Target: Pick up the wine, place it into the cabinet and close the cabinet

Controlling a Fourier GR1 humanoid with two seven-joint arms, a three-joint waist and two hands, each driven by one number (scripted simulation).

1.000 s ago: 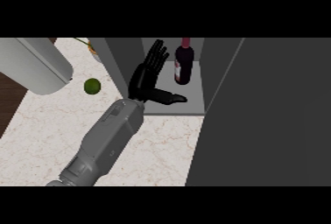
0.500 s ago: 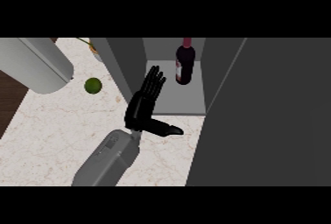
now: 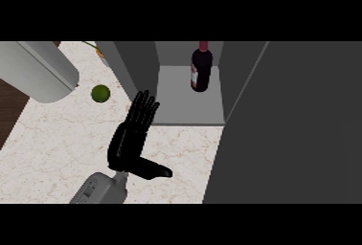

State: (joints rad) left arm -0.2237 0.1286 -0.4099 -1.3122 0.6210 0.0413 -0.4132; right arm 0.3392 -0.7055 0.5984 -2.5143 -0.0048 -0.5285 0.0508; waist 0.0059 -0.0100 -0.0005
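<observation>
Item: left hand (image 3: pixel 131 138). Fingers (image 3: pixel 143 106) held straight and together, thumb stuck out to the side, nothing held. It is set over the worktop (image 3: pixel 56 158), toward the near side, with the fingertips just before the front lip of the cabinet (image 3: pixel 134 62) at the foot of its left wall. No contact with the cabinet can be made out.

Item: wine bottle (image 3: pixel 201 72). Dark, upright, stood on the cabinet floor toward the back, well apart from the hand.

Item: cabinet door (image 3: pixel 297 129). A broad dark panel swung open along the right side of the opening.

Item: lime (image 3: pixel 101 93). Lying on the worktop left of the cabinet, near the far edge.

Item: pale grey rounded object (image 3: pixel 35 72). At the far left corner; its kind cannot be told.

Step judged in hand: placing is done and only the closing is left. Next move judged to call for the hand to be kept out of the opening, brought across to the door's outer face, and the door swung over until the opening is covered, the bottle left undisturbed.
</observation>
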